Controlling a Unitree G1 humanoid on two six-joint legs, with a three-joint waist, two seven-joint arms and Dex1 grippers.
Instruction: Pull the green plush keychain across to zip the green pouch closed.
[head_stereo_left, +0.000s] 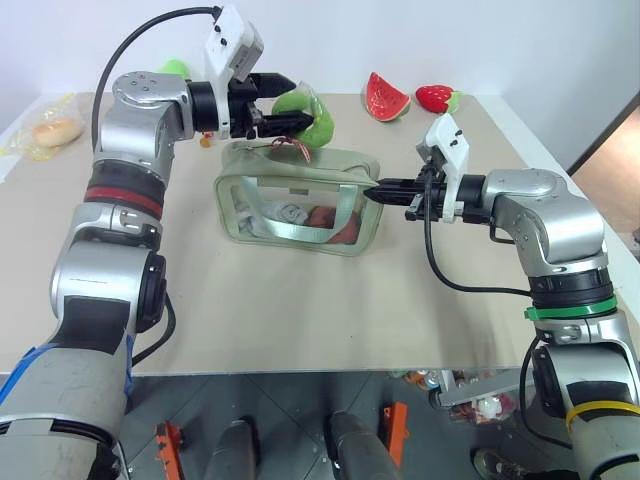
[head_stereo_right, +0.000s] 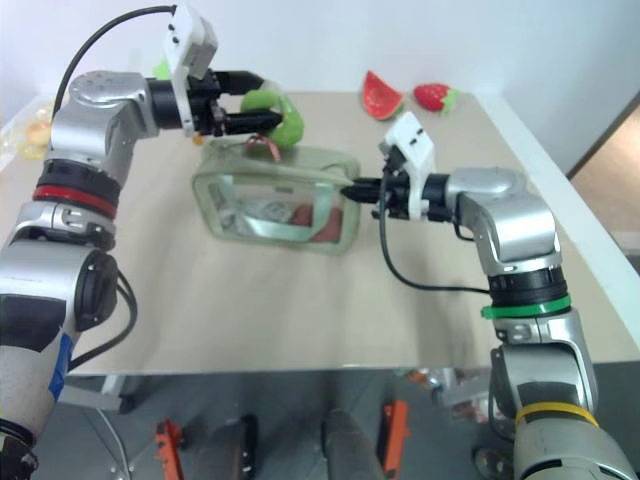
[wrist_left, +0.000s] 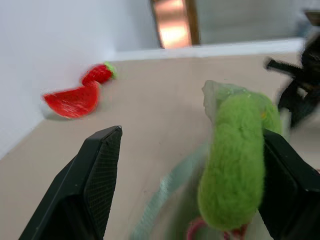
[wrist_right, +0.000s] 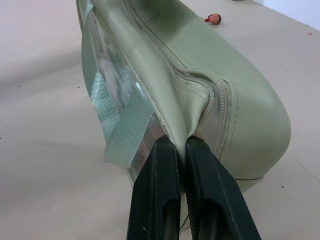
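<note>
A beige table (head_stereo_left: 300, 310) carries everything. The green pouch (head_stereo_left: 297, 200) stands on it near the middle, with items visible through its clear side. Toward the far edge lie a red watermelon slice (head_stereo_left: 385, 97) and, just beside it, a strawberry (head_stereo_left: 436, 97). At the far left corner lies a bun in a clear wrapper (head_stereo_left: 52, 130). A bit of another green thing (head_stereo_left: 176, 68) shows at the far edge behind the left arm; what it is cannot be told.
</note>
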